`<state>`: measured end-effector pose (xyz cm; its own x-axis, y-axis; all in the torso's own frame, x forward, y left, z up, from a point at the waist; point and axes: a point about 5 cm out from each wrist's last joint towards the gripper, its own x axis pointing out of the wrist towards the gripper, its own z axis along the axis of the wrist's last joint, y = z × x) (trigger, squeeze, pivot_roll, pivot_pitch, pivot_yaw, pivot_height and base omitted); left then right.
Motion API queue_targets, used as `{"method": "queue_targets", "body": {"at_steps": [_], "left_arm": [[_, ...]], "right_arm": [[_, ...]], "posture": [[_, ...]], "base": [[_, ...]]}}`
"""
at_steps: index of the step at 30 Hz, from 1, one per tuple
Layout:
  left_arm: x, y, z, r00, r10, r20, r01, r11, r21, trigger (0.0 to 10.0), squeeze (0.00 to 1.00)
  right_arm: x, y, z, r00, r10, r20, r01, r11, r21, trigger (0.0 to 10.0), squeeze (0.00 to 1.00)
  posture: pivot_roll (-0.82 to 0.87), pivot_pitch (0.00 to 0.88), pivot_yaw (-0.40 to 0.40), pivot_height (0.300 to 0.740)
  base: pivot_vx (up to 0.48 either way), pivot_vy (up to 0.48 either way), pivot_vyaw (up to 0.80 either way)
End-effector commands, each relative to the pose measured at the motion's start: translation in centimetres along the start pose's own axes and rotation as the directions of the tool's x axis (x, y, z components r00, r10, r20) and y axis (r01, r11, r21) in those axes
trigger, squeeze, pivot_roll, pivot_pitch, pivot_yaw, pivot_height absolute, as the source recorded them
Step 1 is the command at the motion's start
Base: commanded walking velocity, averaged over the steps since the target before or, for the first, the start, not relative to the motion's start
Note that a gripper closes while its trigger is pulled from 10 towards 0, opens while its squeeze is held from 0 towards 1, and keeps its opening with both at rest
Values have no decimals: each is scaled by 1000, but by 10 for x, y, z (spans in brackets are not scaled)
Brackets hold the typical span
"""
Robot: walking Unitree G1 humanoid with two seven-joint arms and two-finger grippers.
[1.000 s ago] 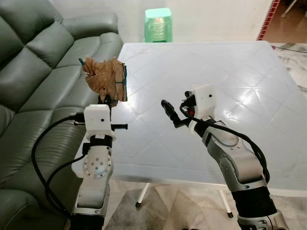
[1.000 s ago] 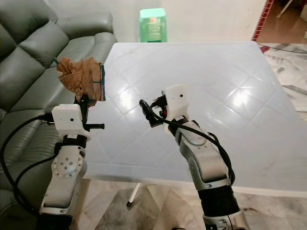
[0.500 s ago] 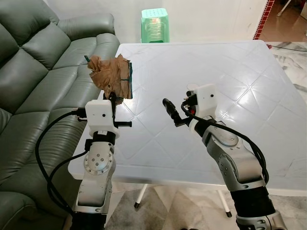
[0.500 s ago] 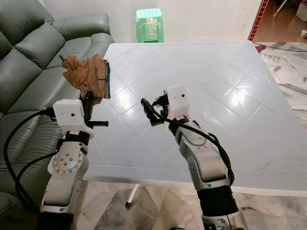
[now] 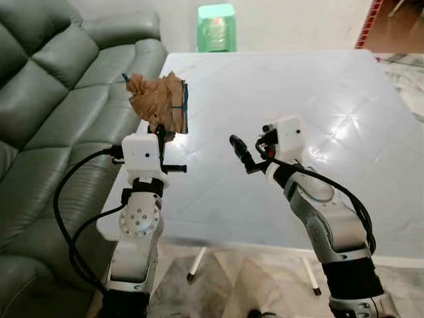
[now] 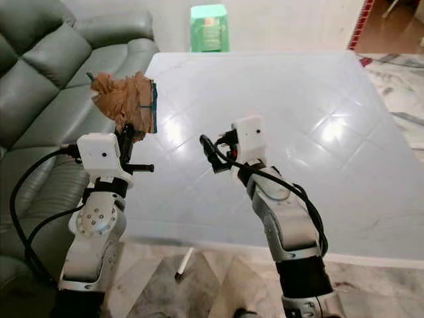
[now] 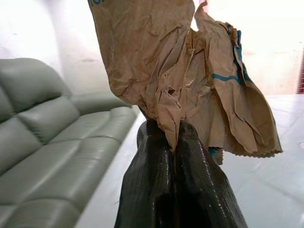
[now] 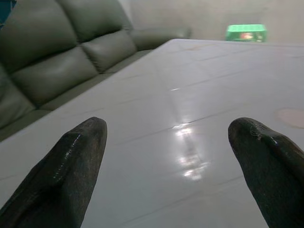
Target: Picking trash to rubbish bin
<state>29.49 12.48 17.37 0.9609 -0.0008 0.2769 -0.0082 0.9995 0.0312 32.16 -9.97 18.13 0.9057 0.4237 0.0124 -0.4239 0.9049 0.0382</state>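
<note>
A crumpled brown paper bag [image 5: 158,103] with teal print is held up in the air over the table's left edge. My left gripper [image 5: 159,134] is shut on its lower end; the left wrist view has both black fingers [image 7: 156,161] pressed together around the paper [image 7: 190,76]. My right gripper [image 5: 241,152] hovers above the middle of the white table [image 5: 331,99], pointing left. Its two fingers [image 8: 71,161] stand wide apart in the right wrist view, with nothing between them.
A grey-green leather sofa [image 5: 46,99] runs along the table's left side. A green plastic stool [image 5: 216,28] stands beyond the table's far edge. Tiled floor [image 5: 232,285] lies under the near edge, by the table legs.
The camera has shifted a little, so the whole scene sits differently. My left gripper keeps its hold on the paper bag and has drifted slightly right; my right arm holds about the same pose.
</note>
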Motion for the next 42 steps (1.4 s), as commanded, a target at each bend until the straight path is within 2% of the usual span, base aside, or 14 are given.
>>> {"method": "queue_targets", "body": {"at_steps": [1,8,11,15,19,21,23,24,25,27,32,35,42], "left_arm": [[0,1,1,1000,-2,-2,2,1000,0,706,0],[2,0,1,1000,-7,0,7,1000,-2,980,0],[3,1,1,1000,-3,-3,3,1000,-5,1804,0],[3,1,1,1000,-4,-3,4,1000,-6,1373,0],[3,1,2,1000,-2,-2,2,1000,-12,2157,0],[3,0,2,1000,-3,-1,3,1000,-12,2157,0],[3,0,2,1000,-8,-3,8,1000,-7,2471,0],[4,0,1,1000,-6,-10,6,1000,-14,3059,0],[4,0,1,1000,-8,-9,7,1000,-16,4392,0],[4,0,2,1000,-22,3,22,1000,-17,4667,0],[4,3,1,1000,-14,-5,14,999,-29,4275,0],[7,4,-1,1000,-7,-17,6,999,-36,3686,0],[13,5,2,1000,-9,-7,9,999,-49,3608,0]], "right_arm": [[1,3,1,1000,18,0,-18,1000,7,10000,0],[1,1,1,1000,14,0,-14,1000,10,10000,0],[2,1,2,1000,16,1,-16,1000,13,10000,0],[3,1,2,1000,17,2,-17,1000,14,10000,0],[4,1,2,1000,17,3,-18,1000,15,10000,0],[4,1,2,1000,16,4,-16,1000,15,10000,0],[4,0,2,1000,12,4,-12,1000,16,10000,0],[3,-1,2,1000,9,4,-9,1000,17,10000,0],[3,-1,2,1000,8,4,-8,1000,18,10000,0],[3,-1,2,1000,7,3,-7,1000,19,10000,0],[3,-2,2,1000,2,5,-2,1000,20,10000,0],[3,-5,3,1000,-16,14,16,1000,16,10000,0],[4,-11,5,998,-54,24,53,998,17,10000,0]], "posture": [[-53,34,49,740],[-51,29,48,740],[-47,26,46,740],[-45,25,45,740],[-46,22,45,740],[-46,24,46,740],[-47,24,45,740],[-47,24,45,740],[-47,28,45,740],[-47,29,44,740],[-50,29,45,740],[-54,25,48,740],[-58,22,52,740]], "base": [[-439,0,0],[-438,0,0],[-416,0,0],[-408,0,0],[-390,0,0],[-330,0,0],[0,0,0],[0,0,0],[0,0,0],[0,0,0],[0,0,0],[0,0,0],[0,0,0]]}}
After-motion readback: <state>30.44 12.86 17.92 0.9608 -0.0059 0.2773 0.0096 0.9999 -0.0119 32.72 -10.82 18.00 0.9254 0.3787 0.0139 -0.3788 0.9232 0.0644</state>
